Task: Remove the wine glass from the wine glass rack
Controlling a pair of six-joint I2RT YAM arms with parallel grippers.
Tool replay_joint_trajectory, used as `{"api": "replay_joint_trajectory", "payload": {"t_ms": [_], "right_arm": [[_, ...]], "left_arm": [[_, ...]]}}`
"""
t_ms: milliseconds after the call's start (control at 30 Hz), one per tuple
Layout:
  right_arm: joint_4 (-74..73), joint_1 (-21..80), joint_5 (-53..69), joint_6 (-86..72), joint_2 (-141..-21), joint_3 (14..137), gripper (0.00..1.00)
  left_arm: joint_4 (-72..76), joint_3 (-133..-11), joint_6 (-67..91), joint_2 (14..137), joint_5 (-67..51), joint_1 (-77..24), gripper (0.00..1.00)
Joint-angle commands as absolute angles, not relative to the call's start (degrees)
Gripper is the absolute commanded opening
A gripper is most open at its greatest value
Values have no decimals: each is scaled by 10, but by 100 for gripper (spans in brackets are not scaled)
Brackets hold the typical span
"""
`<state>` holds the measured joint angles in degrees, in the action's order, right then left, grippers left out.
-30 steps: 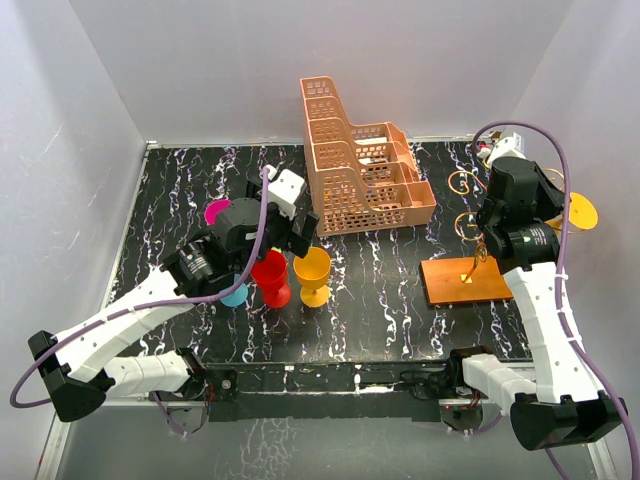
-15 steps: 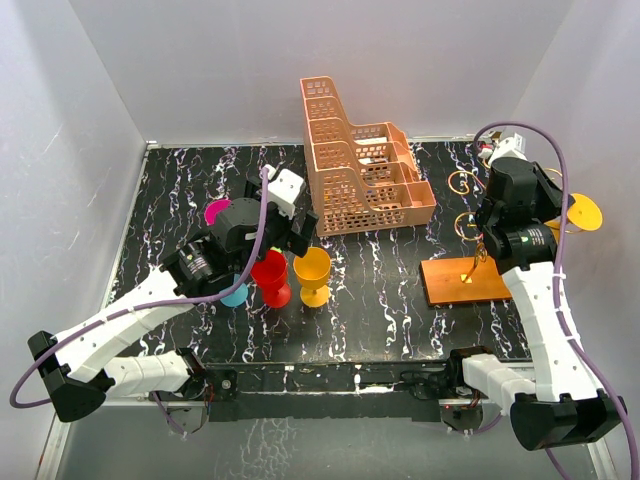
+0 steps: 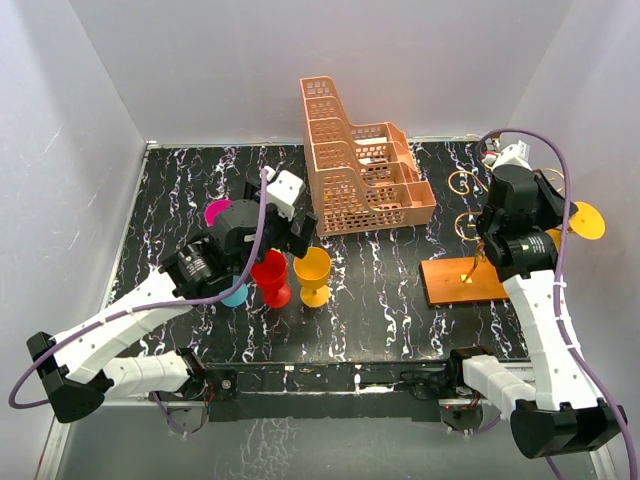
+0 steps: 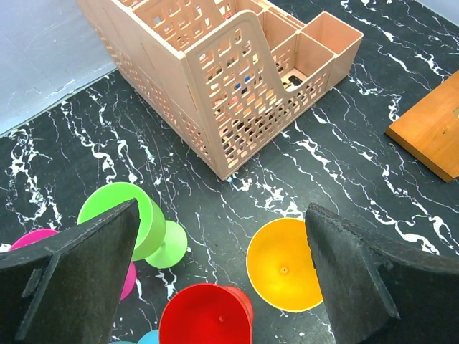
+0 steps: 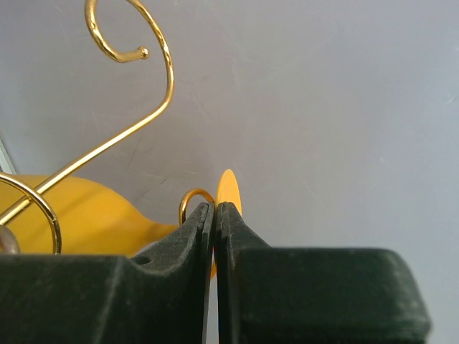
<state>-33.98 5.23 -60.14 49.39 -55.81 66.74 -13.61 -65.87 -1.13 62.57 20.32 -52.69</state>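
Top external view: the right arm (image 3: 535,290) is up at the wine glass rack (image 3: 465,282), a flat orange-brown board with a thin gold wire stem and curled hooks, standing on the black marbled desk (image 3: 390,310). Past the wrist, toward the right wall, pokes the round foot of the yellow plastic wine glass (image 3: 585,221), off the desk at hook height. Its bowl is hidden by the arm. The left arm (image 3: 130,320) hangs over a red plastic goblet (image 3: 270,272) and an orange-yellow goblet (image 3: 312,270) near the peach lattice basket (image 3: 365,175), probably parked out of the way.

Left wrist view: the left tool (image 4: 221,208) is released, its fingers spread wide with nothing between them. The goblets stand on the desk below.

Right wrist view: the right tool (image 5: 216,206) is clenched, and the thin yellow edge of the foot rises straight out of the seam between its fingers. It looks like a pinch on the foot's rim. A small gold ring sits just beside the fingertips and a hook curls above, so the glass seems not yet free of the wire. Its long axis lies sideways, not upright, with the bowl at the left and the foot at centre. That grip likely suits sliding it out along the hook.
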Motion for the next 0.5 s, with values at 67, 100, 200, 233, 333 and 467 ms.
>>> {"api": "replay_joint_trajectory", "payload": {"t_ms": [67,100,200,233,333,467], "right_arm": [[-307,52,-600,466,-533,698,8],[-310,56,-599,465,-529,697,8],[-331,63,-579,459,-520,695,8],[-331,64,-572,461,-517,692,8],[-331,67,-564,465,-514,689,8],[-331,72,-552,466,-511,702,8]], "left_arm": [[-125,-660,-16,603,206,-530,97],[-125,-660,-16,603,206,-530,97],[-125,-660,-17,604,208,-529,97],[-125,-660,-16,604,207,-529,97],[-125,-660,-15,605,202,-529,97],[-125,-660,-14,606,201,-529,97]]}}
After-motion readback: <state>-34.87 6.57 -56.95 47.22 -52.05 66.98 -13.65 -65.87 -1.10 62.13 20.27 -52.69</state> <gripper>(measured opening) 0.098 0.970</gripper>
